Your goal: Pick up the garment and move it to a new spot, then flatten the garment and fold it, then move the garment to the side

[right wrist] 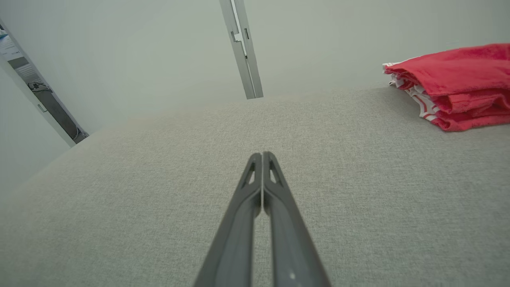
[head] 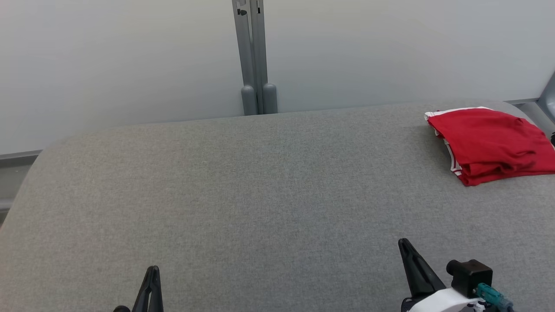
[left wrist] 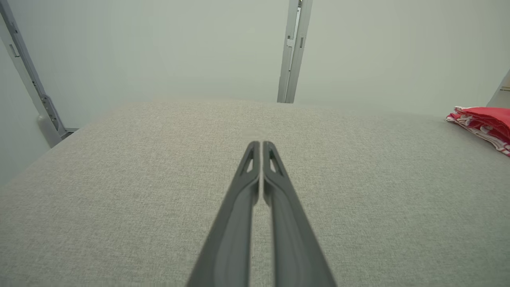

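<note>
Clenched tip to tip on nothing, the left jaws and right jaws, long, dark and tapering, hover low over a grey, coarse-woven padded surface (head: 260, 195), at whose far right edge the garment (head: 490, 145) lies as a rumpled red fold with white-striped trim.

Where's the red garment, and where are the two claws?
red garment (head: 490, 143): head view, middle of its top fold.
left claw (head: 152, 270): head view, shut fingertips.
right claw (head: 404, 244): head view, shut fingertips.
</note>
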`<state>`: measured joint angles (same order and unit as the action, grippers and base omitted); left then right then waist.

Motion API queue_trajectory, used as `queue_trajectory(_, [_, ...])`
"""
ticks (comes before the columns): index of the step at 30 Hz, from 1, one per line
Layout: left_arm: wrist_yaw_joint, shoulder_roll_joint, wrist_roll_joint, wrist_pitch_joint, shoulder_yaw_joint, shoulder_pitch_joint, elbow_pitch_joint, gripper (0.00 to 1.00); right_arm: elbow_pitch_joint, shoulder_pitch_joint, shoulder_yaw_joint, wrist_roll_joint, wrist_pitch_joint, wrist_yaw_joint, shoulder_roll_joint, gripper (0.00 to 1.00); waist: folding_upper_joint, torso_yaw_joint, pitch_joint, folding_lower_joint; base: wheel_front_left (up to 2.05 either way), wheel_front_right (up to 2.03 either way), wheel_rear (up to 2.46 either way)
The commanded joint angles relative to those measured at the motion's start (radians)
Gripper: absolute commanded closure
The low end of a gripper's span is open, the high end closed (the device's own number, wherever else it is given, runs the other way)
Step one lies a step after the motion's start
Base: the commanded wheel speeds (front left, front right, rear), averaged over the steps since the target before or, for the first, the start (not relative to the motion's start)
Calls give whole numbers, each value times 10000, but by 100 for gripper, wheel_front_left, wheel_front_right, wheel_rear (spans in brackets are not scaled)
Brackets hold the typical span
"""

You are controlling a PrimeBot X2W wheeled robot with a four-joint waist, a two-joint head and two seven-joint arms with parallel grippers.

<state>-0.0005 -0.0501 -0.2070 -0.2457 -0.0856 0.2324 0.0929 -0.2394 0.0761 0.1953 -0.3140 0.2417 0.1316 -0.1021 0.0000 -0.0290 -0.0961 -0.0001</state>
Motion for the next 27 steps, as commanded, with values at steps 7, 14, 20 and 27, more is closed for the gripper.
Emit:
queue_trajectory(7, [-166,-122,-1738,328,177,-562,59,100,116,-425,-318,-1586,-337,-2,-12,100,0,19,61,1,0,0,0])
queue_trajectory(14, [-290,-174,-3045,597,282,-874,240,100,99,-584,-539,-2784,-613,-3,-3,100,0,36,118,1,0,0,0])
queue_trajectory(20, [-387,-210,-4100,813,373,-1119,377,100,89,-701,-725,-3746,-840,-3,10,100,0,51,169,1,0,0,0])
queue_trajectory(27, [-485,-242,-5179,1046,474,-1369,492,100,81,-832,-925,-4743,-1085,-4,29,100,0,68,225,1,0,0,0])
